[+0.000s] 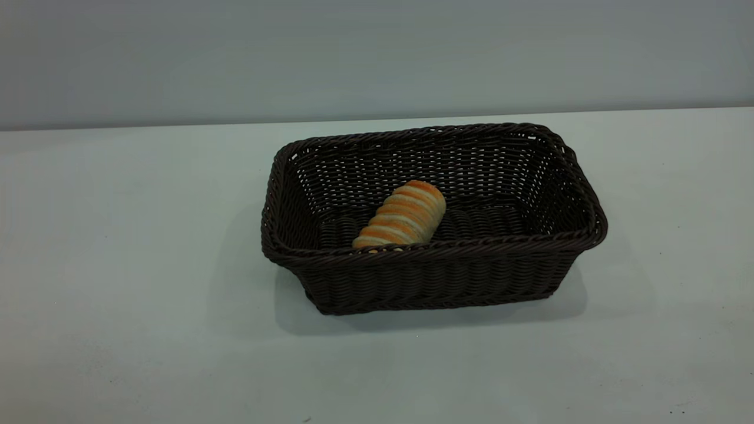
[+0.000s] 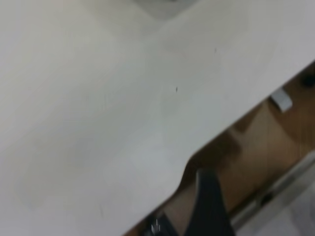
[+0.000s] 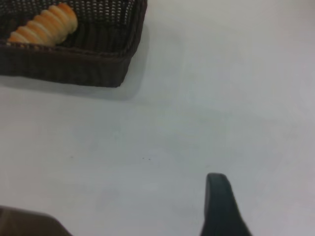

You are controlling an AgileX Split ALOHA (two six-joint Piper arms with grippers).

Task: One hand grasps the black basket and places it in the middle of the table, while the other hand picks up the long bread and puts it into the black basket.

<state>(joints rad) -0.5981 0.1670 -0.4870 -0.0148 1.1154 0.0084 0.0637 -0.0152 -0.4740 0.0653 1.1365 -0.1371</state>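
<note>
The black basket [image 1: 430, 250] stands on the white table [image 1: 118, 265] near its middle, a little to the right. The long bread [image 1: 403, 217] lies inside it, leaning on the front wall, left of the basket's centre. Neither arm shows in the exterior view. In the right wrist view the basket [image 3: 74, 64] with the bread [image 3: 44, 24] is far off, and only a dark part of my right gripper [image 3: 221, 206] shows over bare table. In the left wrist view only a dark part of my left gripper [image 2: 209, 206] shows, at the table's edge. Nothing is seen held.
In the left wrist view the table's edge [image 2: 197, 152] runs diagonally, with brown floor [image 2: 256, 147] beyond it. A grey wall [image 1: 377, 53] stands behind the table's far edge. A few tiny dark specks mark the tabletop.
</note>
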